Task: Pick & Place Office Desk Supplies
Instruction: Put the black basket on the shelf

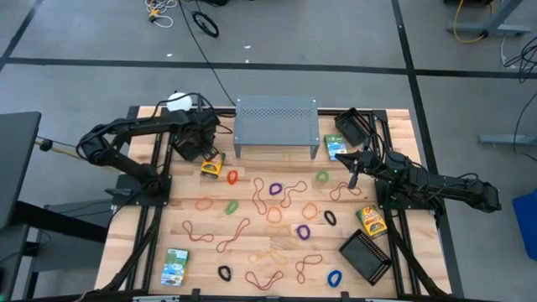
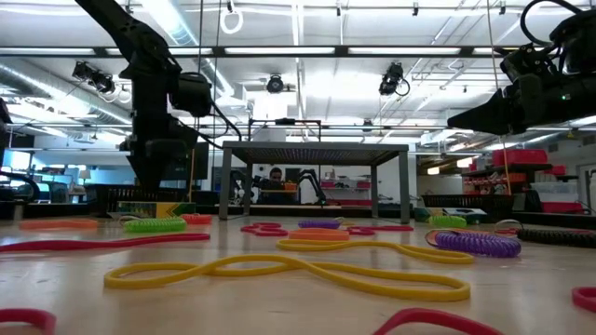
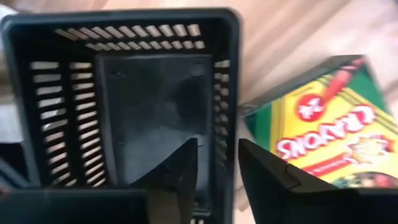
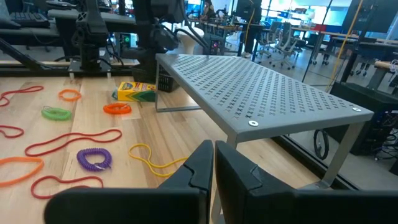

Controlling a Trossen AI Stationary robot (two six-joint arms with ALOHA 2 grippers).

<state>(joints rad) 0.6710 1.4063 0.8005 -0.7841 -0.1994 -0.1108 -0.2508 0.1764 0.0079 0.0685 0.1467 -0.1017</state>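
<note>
My left gripper (image 3: 217, 152) is down at a small black mesh tray (image 3: 149, 106) on the table's far left, beside the grey shelf; in the high view the left gripper (image 1: 197, 144) covers that tray. A yellow-green crayon box (image 3: 329, 130) lies flat right next to the tray. My right gripper (image 4: 214, 152) is shut and holds nothing. The right gripper (image 1: 353, 178) hangs above the table's right part, near the shelf's right legs. Rubber-band loops (image 1: 277, 191) in several colours lie scattered over the middle of the table. My left gripper is closing on the tray's side wall (image 3: 222, 124) that faces the crayon box, one finger inside the tray and one outside. The fingers come from above, pointing down into it. Whether the tray's bottom is off the table, I cannot tell.
The grey perforated shelf (image 1: 277, 117) stands at the far middle, with a white ball (image 1: 178, 102) at its left. Two more black trays (image 1: 352, 126) (image 1: 367, 254), a crayon box (image 1: 372, 220) and green-white boxes (image 1: 176, 267) (image 1: 336, 147) lie around.
</note>
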